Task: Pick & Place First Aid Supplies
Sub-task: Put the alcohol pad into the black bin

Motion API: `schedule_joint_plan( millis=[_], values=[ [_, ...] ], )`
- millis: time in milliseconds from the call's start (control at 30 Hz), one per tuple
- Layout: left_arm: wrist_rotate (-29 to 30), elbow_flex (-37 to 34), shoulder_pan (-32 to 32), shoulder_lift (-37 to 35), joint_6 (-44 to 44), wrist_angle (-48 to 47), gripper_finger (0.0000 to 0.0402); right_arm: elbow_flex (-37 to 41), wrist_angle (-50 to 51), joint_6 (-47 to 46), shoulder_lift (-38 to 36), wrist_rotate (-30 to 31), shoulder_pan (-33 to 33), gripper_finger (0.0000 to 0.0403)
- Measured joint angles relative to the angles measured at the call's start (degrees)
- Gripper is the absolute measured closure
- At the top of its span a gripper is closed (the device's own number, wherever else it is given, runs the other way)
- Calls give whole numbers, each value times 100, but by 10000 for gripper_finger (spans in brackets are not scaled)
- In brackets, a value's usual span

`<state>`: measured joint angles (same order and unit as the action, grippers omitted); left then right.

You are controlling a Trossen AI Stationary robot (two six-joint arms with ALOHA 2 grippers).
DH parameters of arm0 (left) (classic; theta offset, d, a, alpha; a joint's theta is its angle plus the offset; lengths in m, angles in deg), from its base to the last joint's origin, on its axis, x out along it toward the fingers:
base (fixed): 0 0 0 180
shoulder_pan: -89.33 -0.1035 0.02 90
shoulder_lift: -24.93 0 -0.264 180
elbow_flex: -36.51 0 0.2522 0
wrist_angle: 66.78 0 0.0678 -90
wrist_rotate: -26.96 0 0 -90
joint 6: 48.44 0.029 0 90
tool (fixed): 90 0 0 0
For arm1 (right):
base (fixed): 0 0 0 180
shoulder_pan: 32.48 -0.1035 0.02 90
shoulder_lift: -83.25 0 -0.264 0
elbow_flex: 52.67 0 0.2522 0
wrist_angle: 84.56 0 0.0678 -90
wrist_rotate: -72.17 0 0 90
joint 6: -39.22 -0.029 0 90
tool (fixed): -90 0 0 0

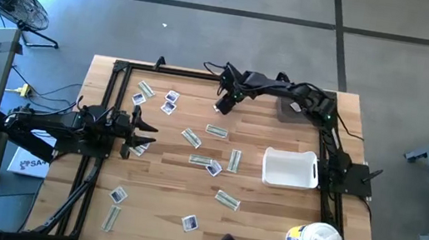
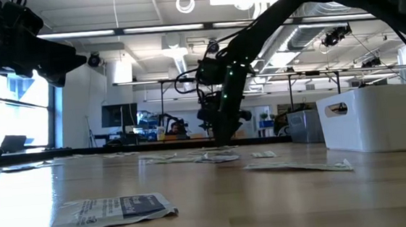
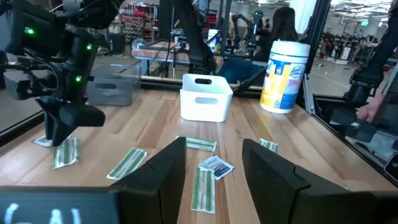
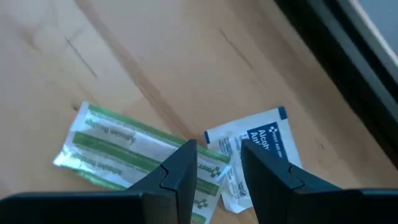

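None of the packets (image 1: pixel 210 164) had made it into the white bin (image 1: pixel 290 168) yet; they lay scattered flat across the tabletop (image 1: pixel 268 220), strips pointing every which way. Right gripper (image 4: pixel 217 168) hovered over a strip-and-sachet pair, jaws apart and empty. Left gripper (image 3: pixel 214 171) waited, open too.

Strip wrapper (image 4: pixel 134 152) & sachet (image 4: pixel 258 152) partly hidden behind right gripper (image 4: pixel 214 165); sachet print partly cut off, still readable.
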<state>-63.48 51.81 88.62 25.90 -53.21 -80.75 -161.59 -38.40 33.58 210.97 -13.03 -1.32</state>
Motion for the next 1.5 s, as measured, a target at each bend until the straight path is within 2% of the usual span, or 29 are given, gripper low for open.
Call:
schedule_joint_plan(
  millis=[167,367,533,700,833,1167,1267,1500],
  values=[
    [0,0,-1,0,0,0,246,0,17,-136,-190,110,56,284],
    [0,0,0,0,0,0,246,36,405,154,-341,626,212,284],
    [0,0,-1,0,0,0,246,516,28,161,-339,111,308,284],
    [0,0,-2,0,2,0,246,831,-185,317,-361,2,308,284],
    [0,0,-2,0,1,0,246,768,225,421,-361,120,308,284],
    [0,0,0,0,0,0,246,242,2233,900,-321,433,232,284],
    [0,0,-2,0,2,0,246,232,2299,693,-321,669,183,284],
    [0,0,0,0,1,0,246,229,1923,565,-326,480,-20,284]
  ],
)
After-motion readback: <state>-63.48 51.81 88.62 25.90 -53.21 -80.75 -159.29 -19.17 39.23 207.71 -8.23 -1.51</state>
